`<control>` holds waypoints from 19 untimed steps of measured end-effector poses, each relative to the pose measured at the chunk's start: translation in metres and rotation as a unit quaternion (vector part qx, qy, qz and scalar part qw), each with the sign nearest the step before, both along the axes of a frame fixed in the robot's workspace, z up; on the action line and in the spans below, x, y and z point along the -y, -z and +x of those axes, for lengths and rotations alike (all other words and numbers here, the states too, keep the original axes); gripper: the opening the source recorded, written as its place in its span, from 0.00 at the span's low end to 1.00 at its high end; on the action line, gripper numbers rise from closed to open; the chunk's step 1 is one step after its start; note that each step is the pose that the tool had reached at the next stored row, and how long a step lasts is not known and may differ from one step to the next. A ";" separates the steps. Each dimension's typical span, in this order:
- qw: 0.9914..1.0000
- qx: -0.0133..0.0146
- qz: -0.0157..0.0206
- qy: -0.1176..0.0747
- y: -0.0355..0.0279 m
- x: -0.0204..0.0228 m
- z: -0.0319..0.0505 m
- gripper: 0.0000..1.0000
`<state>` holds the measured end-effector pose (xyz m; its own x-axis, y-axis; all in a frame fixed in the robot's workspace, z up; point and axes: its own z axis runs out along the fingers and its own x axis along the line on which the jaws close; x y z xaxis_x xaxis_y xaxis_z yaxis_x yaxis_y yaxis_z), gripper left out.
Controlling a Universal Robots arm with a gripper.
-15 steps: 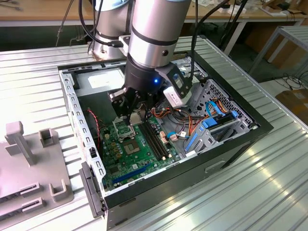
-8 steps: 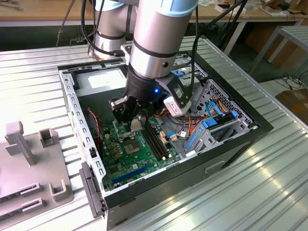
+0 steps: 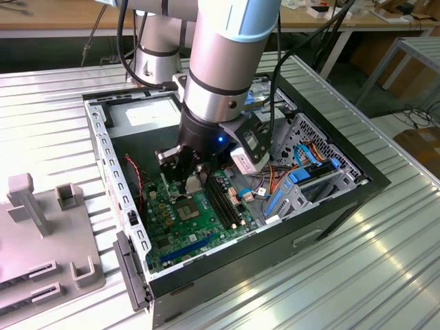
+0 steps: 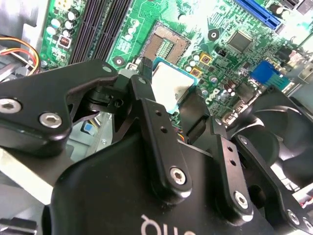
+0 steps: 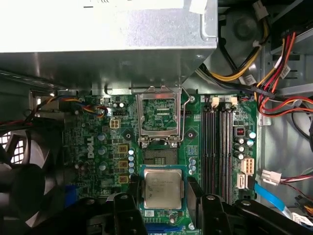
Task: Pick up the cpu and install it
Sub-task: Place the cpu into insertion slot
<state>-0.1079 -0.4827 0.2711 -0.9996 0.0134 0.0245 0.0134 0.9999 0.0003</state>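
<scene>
We find one arm [image 3: 227,62] reaching steeply down from above into one open computer case [image 3: 330,199], which lies on its side on a ribbed metal table [image 3: 357,275]. The arm's wrist is close to vertical and the gripper [image 5: 165,181] points down at the green motherboard [image 3: 172,220]. In the exterior view the arm's base stands behind the case, and the wrist housing hangs over the middle of the board. The gripper carries two black fingers [image 5: 194,196]. In both wrist views we see them drawn in against two opposite edges of the cpu [image 5: 164,193], one finger on each side, with the chip clamped between them and its silvery top facing up. We count one cpu. It hangs level above the board, just beside the one bare socket [image 5: 159,156] and not yet seated in it. It looks larger than the socket opening in the first wrist view, so we take it to be lifted clear of the board. Beyond the socket, one metal load frame [image 5: 159,113] stands swung open. Beside the socket run the black memory slots [image 5: 217,147]; we count four, set in two pairs. On the socket's opposite side we note one black fan [image 5: 22,176] at the board's edge. One silver power supply box [image 5: 98,34] sits past the open frame.
</scene>
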 end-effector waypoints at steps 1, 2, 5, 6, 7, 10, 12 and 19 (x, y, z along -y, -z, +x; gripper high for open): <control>1.000 0.000 0.000 0.000 0.0005 0.0002 0.0000 0.47; 1.000 0.000 0.000 0.000 0.0017 0.0006 0.0001 0.47; 1.000 0.000 0.000 0.000 0.0063 0.0007 0.0003 0.47; 1.000 0.000 0.000 -0.001 0.0082 0.0007 0.0005 0.47; 1.000 0.000 0.000 -0.002 0.0100 0.0007 0.0005 0.47; 1.000 0.000 0.000 -0.004 0.0155 0.0007 0.0007 0.47; 1.000 0.000 0.000 -0.006 0.0192 0.0008 0.0010 0.47; 1.000 0.000 0.000 0.003 0.0365 0.0042 0.0012 0.47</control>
